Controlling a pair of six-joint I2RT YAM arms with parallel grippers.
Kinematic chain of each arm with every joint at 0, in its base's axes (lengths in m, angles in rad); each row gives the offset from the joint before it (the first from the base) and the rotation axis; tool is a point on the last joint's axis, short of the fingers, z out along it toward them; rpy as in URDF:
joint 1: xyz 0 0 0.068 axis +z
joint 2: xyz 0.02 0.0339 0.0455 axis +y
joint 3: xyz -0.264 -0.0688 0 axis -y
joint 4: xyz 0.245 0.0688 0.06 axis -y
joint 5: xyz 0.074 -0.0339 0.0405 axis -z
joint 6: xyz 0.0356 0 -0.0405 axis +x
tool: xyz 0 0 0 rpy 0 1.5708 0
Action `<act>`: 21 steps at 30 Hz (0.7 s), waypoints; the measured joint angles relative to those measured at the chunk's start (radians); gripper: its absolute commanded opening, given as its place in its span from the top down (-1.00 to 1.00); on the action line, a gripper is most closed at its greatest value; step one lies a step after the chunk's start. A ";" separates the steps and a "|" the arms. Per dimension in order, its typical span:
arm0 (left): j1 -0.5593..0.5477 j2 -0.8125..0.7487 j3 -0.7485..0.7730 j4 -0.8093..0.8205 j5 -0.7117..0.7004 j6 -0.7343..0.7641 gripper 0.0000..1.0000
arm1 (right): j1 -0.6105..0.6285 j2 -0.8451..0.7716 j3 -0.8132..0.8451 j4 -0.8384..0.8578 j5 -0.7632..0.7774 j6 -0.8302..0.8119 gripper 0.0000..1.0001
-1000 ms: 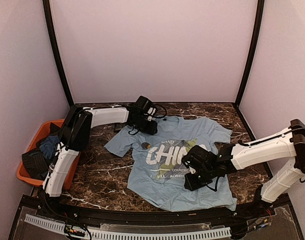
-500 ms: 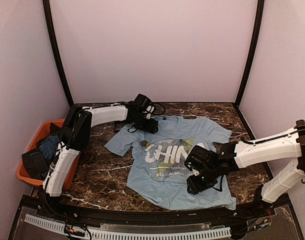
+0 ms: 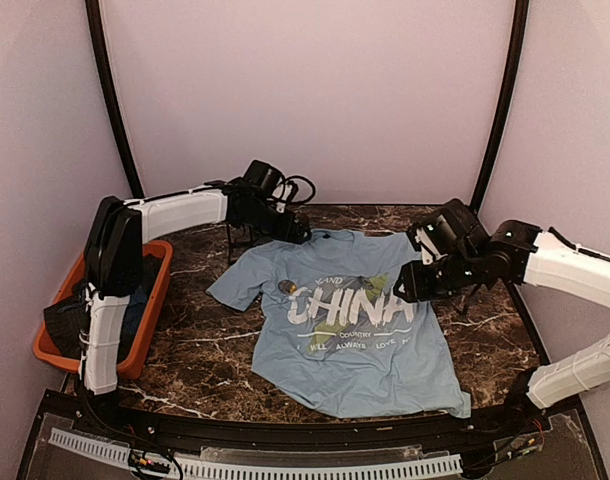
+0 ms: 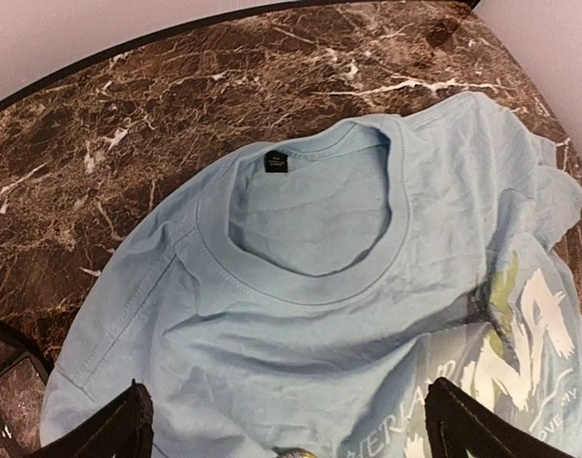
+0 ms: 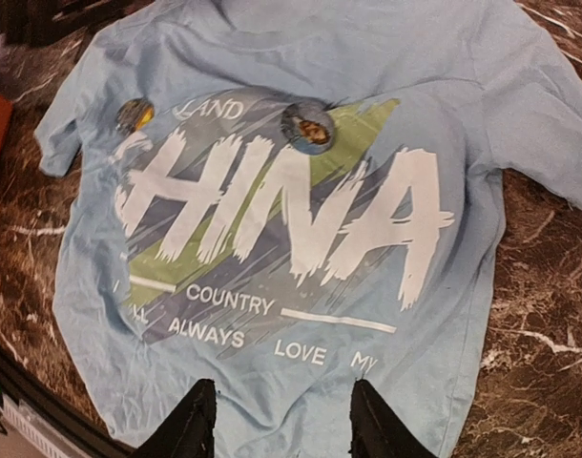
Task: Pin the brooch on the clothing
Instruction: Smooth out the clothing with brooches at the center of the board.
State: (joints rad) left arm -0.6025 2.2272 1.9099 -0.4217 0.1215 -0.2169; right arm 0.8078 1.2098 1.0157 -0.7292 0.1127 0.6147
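Left wrist: I see the brooch between the wide-apart, empty jaws of my left gripper, toward their roots; right gripper, likewise apart, sits farther.

Marble tbl: lt-blue tee flat, orange bin left.

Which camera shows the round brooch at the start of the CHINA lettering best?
Right wrist: the brooch lies fully in frame on the T-shirt, large enough to show its round outline. Top external shows it only as a tiny dark dot; left wrist catches just a sliver at the bottom edge.
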 measured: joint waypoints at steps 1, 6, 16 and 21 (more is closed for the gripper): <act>-0.002 -0.028 -0.025 0.010 0.005 -0.002 -0.89 | -0.018 0.015 0.004 0.006 0.012 -0.008 0.27; -0.042 -0.097 -0.095 0.067 0.010 0.000 -0.35 | -0.079 0.187 0.069 0.073 0.038 -0.057 0.73; -0.137 0.054 -0.095 0.083 0.020 0.006 -0.04 | -0.212 0.571 0.269 0.246 -0.078 -0.122 1.00; -0.139 0.123 -0.070 0.092 0.021 0.000 -0.04 | -0.246 0.702 0.289 0.323 -0.219 -0.124 1.00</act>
State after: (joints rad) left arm -0.7418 2.3501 1.8400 -0.3294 0.1425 -0.2169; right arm 0.5613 1.9118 1.3048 -0.4061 -0.1066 0.4908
